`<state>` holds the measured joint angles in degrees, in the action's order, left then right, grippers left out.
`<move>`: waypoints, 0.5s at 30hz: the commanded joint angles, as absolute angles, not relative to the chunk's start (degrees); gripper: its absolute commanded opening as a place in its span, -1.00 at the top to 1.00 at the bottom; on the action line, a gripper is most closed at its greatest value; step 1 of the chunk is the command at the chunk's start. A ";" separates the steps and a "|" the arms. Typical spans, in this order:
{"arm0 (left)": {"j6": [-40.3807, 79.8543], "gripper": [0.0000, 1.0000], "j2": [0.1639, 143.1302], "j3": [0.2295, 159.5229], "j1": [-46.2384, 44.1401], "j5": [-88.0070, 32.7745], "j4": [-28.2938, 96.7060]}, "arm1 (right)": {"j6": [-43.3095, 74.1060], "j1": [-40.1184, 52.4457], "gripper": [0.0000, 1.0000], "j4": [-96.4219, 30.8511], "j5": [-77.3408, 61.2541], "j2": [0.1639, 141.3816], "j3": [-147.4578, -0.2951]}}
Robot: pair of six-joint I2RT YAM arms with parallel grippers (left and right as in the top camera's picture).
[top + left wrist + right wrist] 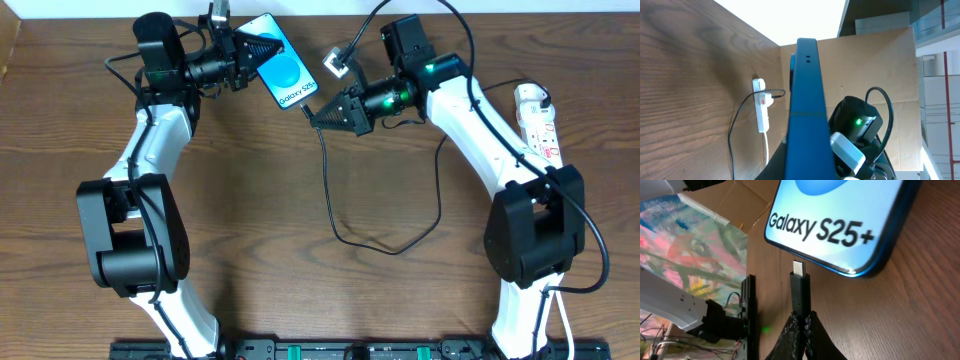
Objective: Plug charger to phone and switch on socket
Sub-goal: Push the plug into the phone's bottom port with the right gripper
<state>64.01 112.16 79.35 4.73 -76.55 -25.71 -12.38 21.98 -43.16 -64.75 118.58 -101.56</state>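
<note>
Black plug tip of the charger [799, 287] is hovering just short of the lower edge of the phone [840, 210], not touching. The right gripper [802, 320] is clamping that plug from behind, fingers together on it. The left gripper [243, 52] is gripping the phone's far end above the table [300, 300]. The socket [537, 120] is lying well apart beside the right arm [480, 130], the charger's white plug sitting in it.
</note>
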 commanded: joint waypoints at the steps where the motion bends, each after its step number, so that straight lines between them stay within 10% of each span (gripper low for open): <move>1: 62.63 0.85 110.83 80.12 4.80 -77.38 -26.24 | -12.93 21.30 0.97 -43.03 -66.52 118.17 -101.56; 15: 62.63 0.85 110.83 80.12 4.40 -77.43 -26.00 | -12.91 21.39 0.97 -42.44 -66.37 118.17 -101.56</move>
